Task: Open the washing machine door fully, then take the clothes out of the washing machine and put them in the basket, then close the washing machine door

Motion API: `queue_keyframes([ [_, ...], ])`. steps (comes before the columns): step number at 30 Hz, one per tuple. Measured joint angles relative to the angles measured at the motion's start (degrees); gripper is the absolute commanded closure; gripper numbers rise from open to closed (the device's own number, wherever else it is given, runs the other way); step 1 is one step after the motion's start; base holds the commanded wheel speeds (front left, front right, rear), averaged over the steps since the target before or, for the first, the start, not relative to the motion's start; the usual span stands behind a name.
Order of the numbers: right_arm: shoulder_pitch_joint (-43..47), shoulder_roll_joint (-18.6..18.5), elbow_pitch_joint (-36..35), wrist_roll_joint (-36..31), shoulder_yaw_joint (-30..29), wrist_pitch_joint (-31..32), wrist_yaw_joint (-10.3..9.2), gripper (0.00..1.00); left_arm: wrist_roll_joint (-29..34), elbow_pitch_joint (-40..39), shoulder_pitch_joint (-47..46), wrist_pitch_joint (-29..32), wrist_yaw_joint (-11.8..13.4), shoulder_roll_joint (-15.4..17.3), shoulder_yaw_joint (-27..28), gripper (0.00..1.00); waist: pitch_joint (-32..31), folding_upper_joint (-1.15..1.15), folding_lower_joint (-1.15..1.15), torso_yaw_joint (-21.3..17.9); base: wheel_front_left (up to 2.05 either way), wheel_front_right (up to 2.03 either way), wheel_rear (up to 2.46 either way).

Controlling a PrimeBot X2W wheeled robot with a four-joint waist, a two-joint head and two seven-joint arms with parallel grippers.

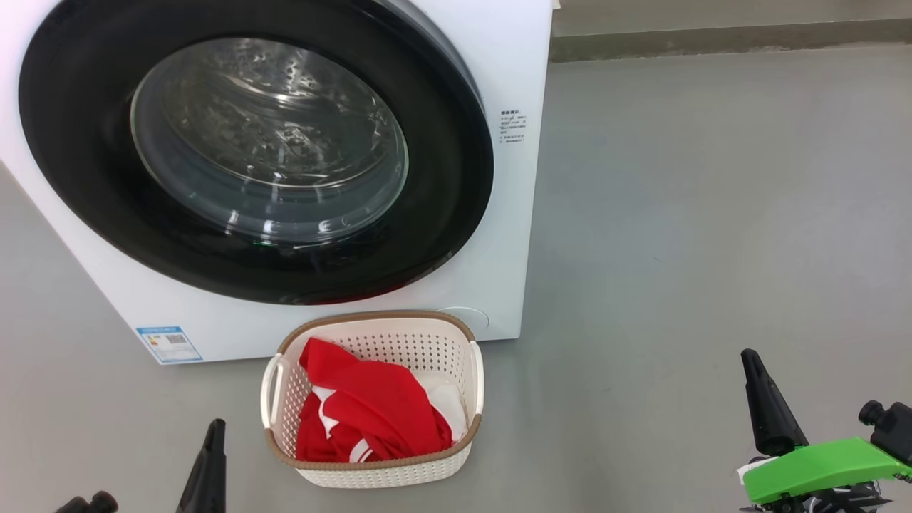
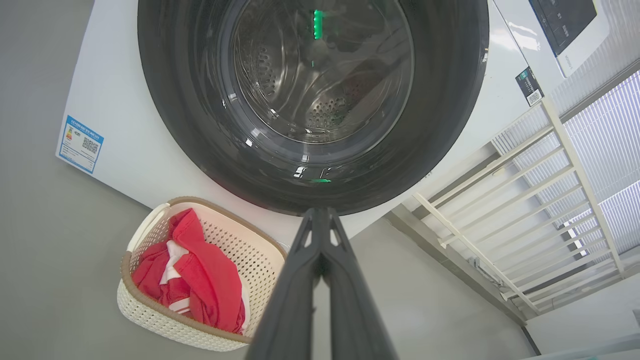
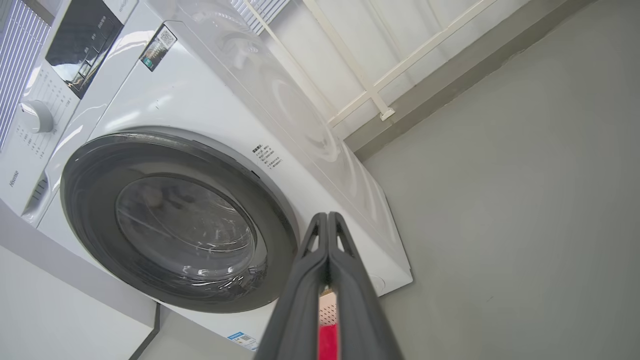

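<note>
Head view: washing machine door [image 1: 71, 142] closed flush on the front of the white washing machine [image 1: 513, 235], glass bowl facing outward. Cream basket [image 1: 399, 345] on the grey floor [image 1: 677, 214] just before the machine's lower front edge, below the door, mouth upward, handles to left and right; contact with the machine unclear. Red-and-white clothes [image 1: 370, 413] heaped inside, toward the left and near walls. Wide bare floor beyond the machine's right edge. Left tool [image 1: 216, 427] low, left of the basket; right tool [image 1: 747, 356] well off to its right; both apart from everything.

Left wrist view: fingers clenched tip to tip, gripping nothing, pointing at the door's lower rim.

Right wrist view: fingers likewise pressed together, nothing between them, aimed at the machine front beside the door's rim.
</note>
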Motion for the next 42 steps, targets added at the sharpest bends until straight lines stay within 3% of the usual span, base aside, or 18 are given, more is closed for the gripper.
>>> queue_keyframes([
  [42, -2.62, -0.36, 2.42, 27.07, -1.44, 6.81, -0.02, 1.0, -26.32, 2.94, -3.72, 6.57, 0.0, -0.21, 0.63, 1.0, 0.91, 0.0, 0.0, 1.8, 0.0, 0.0, 0.0],
])
